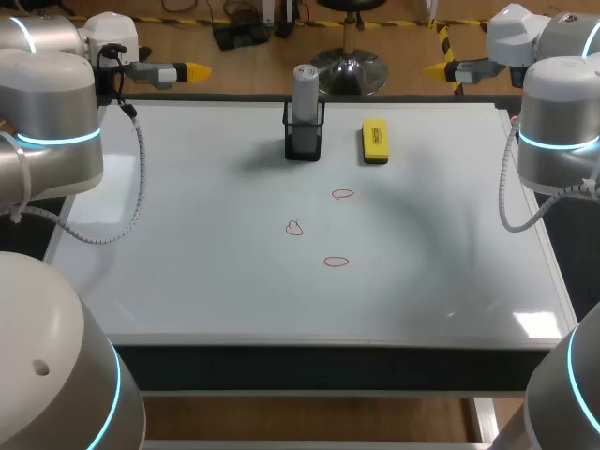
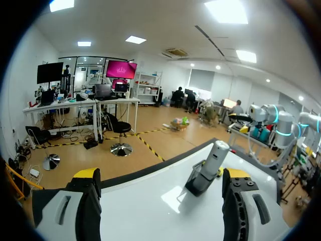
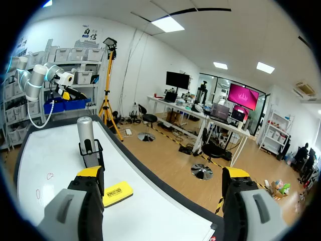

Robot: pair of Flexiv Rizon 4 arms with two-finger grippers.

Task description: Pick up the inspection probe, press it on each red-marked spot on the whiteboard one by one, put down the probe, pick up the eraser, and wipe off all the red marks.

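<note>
The grey inspection probe [image 1: 305,92] stands upright in a black holder [image 1: 304,139] at the back middle of the whiteboard [image 1: 187,244]. Just right of it lies the yellow eraser [image 1: 375,141]. Three red marks [image 1: 343,194] [image 1: 294,228] [image 1: 336,262] sit mid-board. My left gripper [image 1: 195,70] hovers open beyond the back left corner, my right gripper [image 1: 441,68] open beyond the back right. From the left wrist, the probe [image 2: 214,158] is ahead of my open left gripper [image 2: 161,176]. From the right wrist, probe [image 3: 85,133], eraser [image 3: 118,193] and red marks [image 3: 50,175] lie beside my open right gripper [image 3: 163,173].
The whiteboard covers nearly the whole tabletop, with a dark frame along its back edge [image 1: 394,99]. Both arms' cable loops [image 1: 136,178] [image 1: 511,197] hang over the board's side edges. My arms' bases [image 1: 56,375] fill the near corners.
</note>
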